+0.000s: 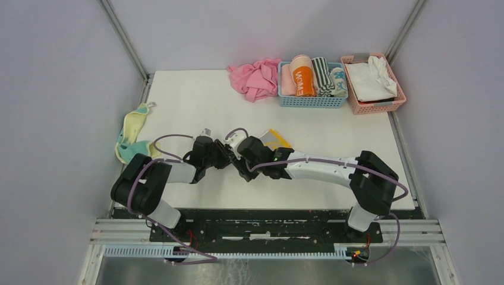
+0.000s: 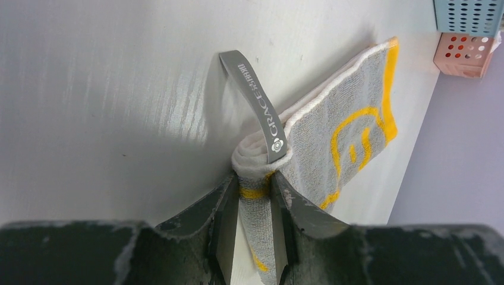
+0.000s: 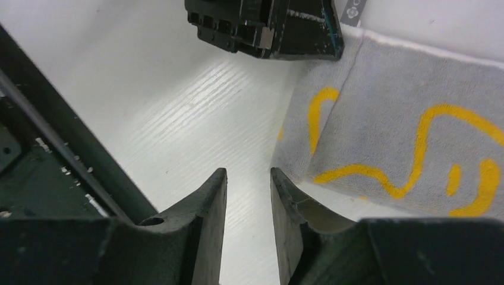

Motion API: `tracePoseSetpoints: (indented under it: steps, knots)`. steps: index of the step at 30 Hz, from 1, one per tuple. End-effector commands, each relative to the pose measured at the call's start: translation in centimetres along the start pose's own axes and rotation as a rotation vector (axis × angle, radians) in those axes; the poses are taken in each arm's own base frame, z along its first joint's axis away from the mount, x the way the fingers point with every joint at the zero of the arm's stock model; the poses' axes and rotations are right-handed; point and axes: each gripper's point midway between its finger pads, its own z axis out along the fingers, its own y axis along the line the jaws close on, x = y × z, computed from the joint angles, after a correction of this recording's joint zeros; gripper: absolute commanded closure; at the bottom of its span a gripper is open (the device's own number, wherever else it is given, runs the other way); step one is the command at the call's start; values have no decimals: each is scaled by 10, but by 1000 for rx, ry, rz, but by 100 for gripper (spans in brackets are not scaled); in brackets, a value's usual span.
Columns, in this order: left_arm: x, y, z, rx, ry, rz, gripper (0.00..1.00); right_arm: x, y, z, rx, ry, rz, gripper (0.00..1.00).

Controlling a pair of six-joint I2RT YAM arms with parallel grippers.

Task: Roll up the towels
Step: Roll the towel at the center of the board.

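- Grey towel (image 2: 345, 130) with yellow marks lies folded near the middle of the white table (image 1: 196, 101). In the top view only one corner shows, because the two grippers cover the rest.
- Pale yellow towel (image 1: 132, 138) with a teal figure is bunched at the table's left edge, centre left of the top view and close beside the left arm.
- Along the far edge, upper right of the top view, a crumpled pink cloth (image 1: 257, 78), a blue basket (image 1: 312, 101) of rolled towels and a pink basket (image 1: 375, 107) holding white cloth stand side by side.
- Left gripper (image 2: 255, 196) pinches the towel's folded edge between its fingers. A grey hanging loop (image 2: 252, 98) printed GRACE arches up just beyond the tips.
- Right gripper (image 3: 246, 181) is narrowly parted, with bare table in the gap. The finger (image 3: 285, 196) on the right of its wrist view sits just beside the fold; whether it touches cannot be told.
- Both arms reach low and inward from their bases, and their wrists meet at the centre of the top view.
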Motion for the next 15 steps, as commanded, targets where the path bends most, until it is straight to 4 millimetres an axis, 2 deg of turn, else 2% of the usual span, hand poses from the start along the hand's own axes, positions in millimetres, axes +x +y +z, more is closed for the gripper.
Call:
tracePoseSetpoints:
  steps: [1,4,7,12,15]
  knots:
    - [30,68,-10,-262,76,-6,65,-7,-18,15,167,15,-143,60]
    - [29,67,-10,-261,73,-4,65,-4,-17,26,188,34,-172,60]
    - [30,66,-10,-258,75,-2,65,8,-23,37,234,70,-192,60]
    - [31,66,-11,-259,75,-1,65,23,-38,40,310,106,-203,57]
    - [31,66,-10,-257,79,-1,65,35,-38,44,305,141,-208,55]
